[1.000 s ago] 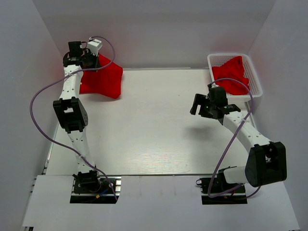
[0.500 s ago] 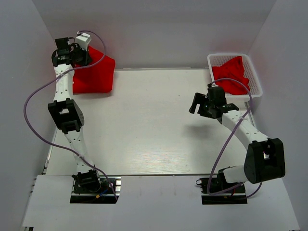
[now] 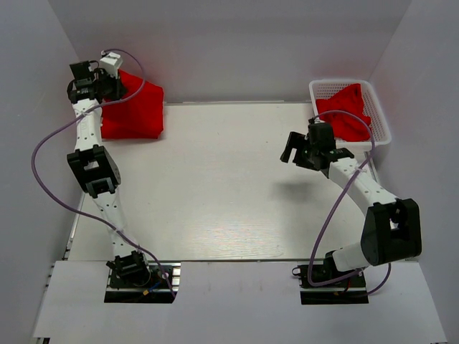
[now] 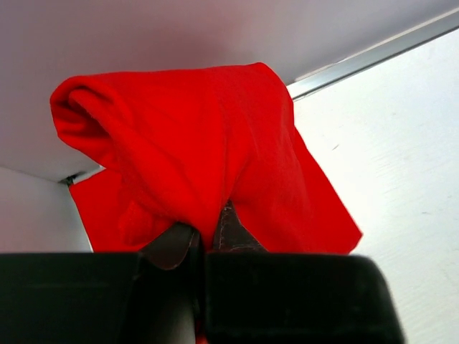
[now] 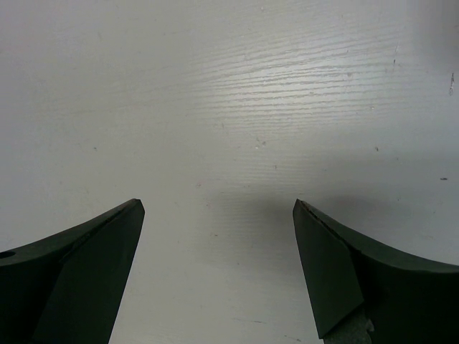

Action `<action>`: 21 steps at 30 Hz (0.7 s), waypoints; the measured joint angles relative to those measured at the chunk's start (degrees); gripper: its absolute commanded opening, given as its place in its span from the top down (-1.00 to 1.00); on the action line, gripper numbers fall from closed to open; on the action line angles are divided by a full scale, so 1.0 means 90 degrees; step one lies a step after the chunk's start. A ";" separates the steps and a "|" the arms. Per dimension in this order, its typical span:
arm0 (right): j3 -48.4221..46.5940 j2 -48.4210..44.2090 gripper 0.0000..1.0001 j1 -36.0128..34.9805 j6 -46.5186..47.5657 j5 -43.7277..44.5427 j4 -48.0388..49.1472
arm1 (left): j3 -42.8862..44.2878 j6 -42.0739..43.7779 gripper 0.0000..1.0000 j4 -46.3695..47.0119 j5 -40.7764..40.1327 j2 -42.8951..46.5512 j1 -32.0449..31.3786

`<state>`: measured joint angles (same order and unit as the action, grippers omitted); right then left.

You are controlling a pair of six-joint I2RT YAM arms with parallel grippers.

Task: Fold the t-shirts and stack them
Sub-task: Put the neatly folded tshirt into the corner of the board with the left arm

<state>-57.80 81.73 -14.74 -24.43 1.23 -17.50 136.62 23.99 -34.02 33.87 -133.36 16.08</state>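
**Overhead and wrist views.** You see a white wood-grained tabletop enclosed by plain pale grey walls. At its far left corner, one bright red soft-cloth t-shirt hangs bunched and draped against the back wall. The left gripper is clenched on a fold of it. A second red t-shirt lies crumpled in the white plastic mesh basket at the far right. The right gripper hovers over bare table near the basket, fingers spread and holding nothing. Since half a second ago, the left arm has carried its shirt further left into the corner. The right gripper has edged slightly toward the far side.
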 measured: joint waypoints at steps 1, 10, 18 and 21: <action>-0.0034 0.0027 -0.81 0.0000 -0.0002 0.0012 0.0000 | 0.0000 -0.0007 1.00 0.0044 0.0000 -0.0075 0.0034; -0.0362 0.0389 -0.81 -0.0002 -0.0024 0.0061 -0.0097 | -0.0007 -0.0148 0.30 0.0685 -0.0576 -0.0767 0.0211; -0.0702 0.0787 -0.81 -0.0002 -0.0022 0.0058 -0.0330 | -0.0007 -0.0607 -1.00 0.1409 -0.1753 -0.0959 0.0274; -0.0792 0.0882 -0.81 -0.0002 -0.0017 0.0058 -0.0391 | -0.0007 -0.0733 -1.00 0.1547 -0.2016 -0.0959 0.0287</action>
<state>-64.93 89.67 -14.76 -24.58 1.76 -21.02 136.55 17.39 -20.10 15.73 -141.99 18.65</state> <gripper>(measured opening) 0.904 0.992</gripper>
